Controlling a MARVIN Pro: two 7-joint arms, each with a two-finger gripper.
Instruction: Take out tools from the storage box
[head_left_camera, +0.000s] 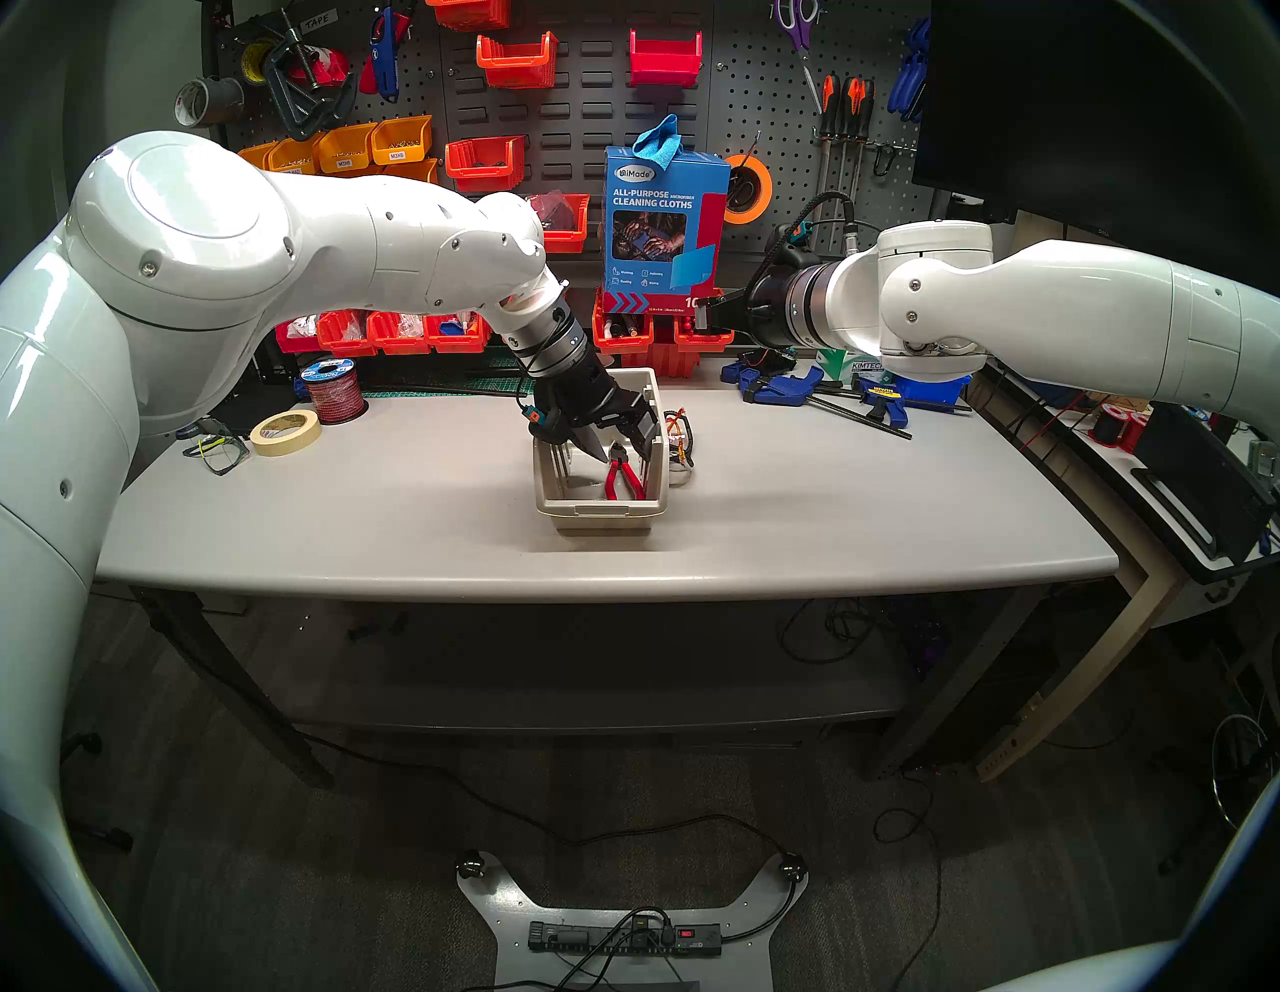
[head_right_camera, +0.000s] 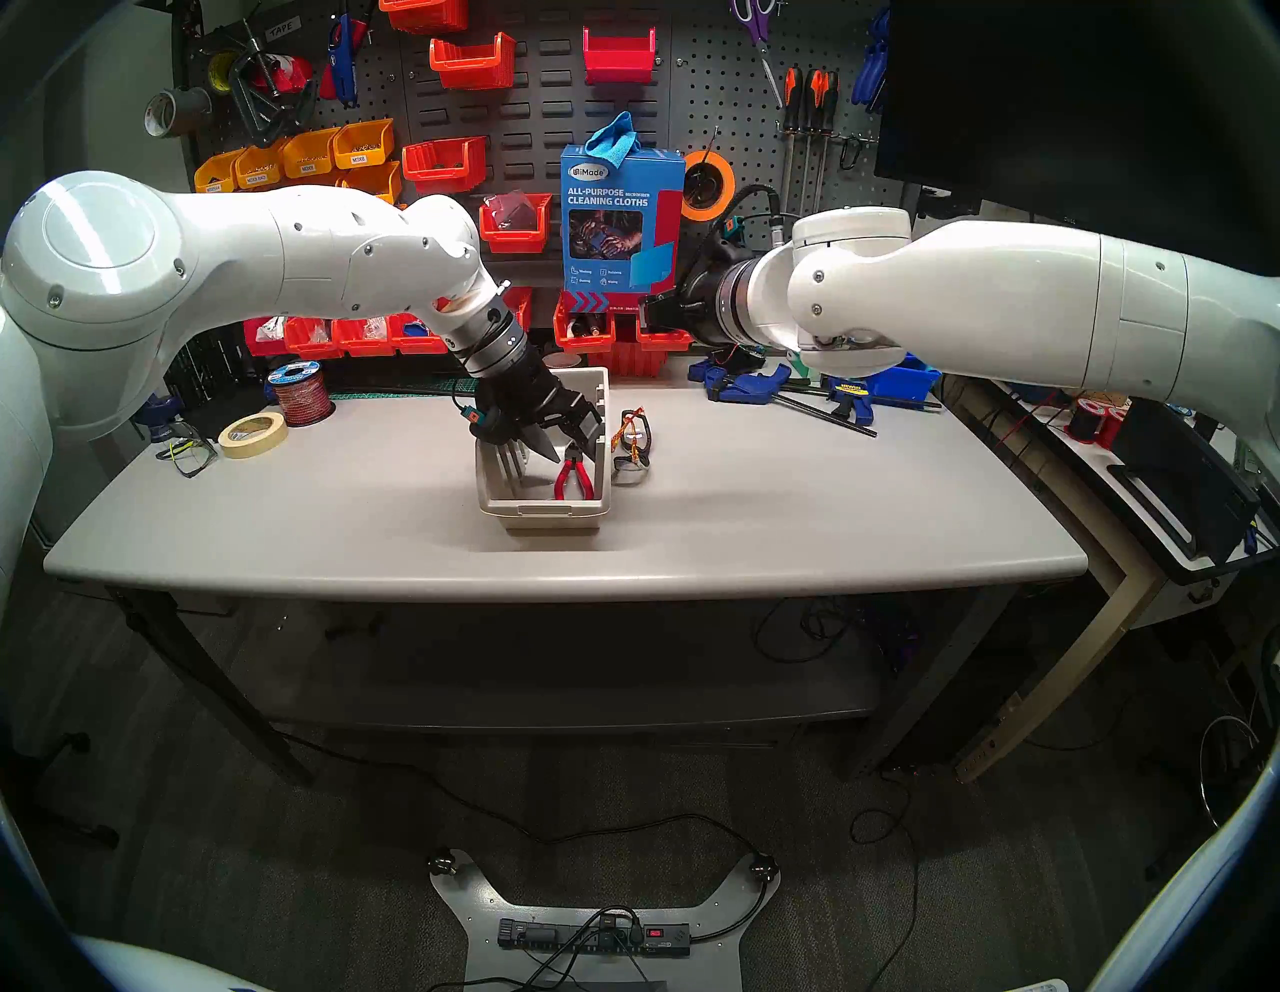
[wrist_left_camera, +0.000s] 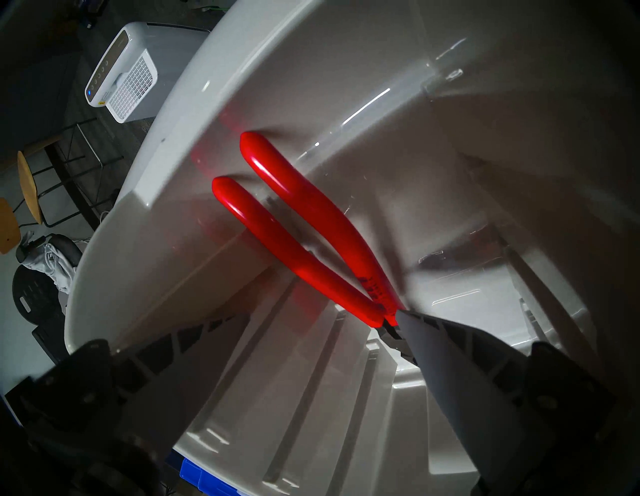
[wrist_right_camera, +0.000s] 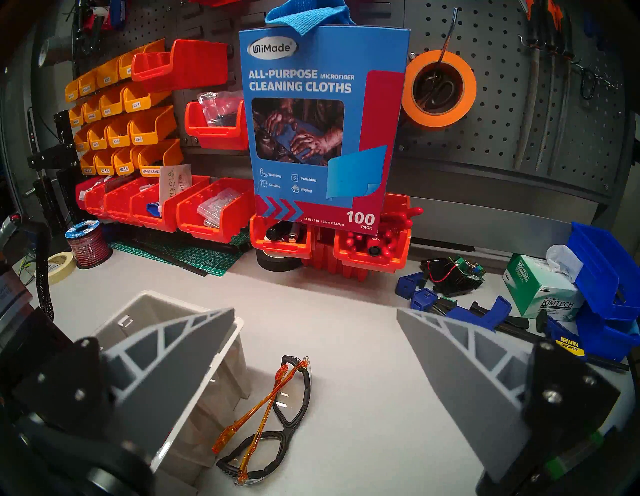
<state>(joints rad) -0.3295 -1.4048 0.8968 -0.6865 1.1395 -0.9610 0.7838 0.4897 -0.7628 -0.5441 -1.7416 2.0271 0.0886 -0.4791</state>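
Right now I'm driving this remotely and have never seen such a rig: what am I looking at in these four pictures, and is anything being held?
It is a robot with two white arms, each ending in a two-fingered gripper. The two wide pictures come from its head, looking down on a grey table. The other two come from cameras on the wrists.

The left gripper reaches down into the beige storage box, open, just above the red-handled pliers that lie inside; the left wrist view shows them close up. It holds nothing yet.

The right gripper hangs open and empty above the table. Its camera shows the safety glasses already lying on the table beside the box.

Further back lie tape rolls, blue clamps and red bins.
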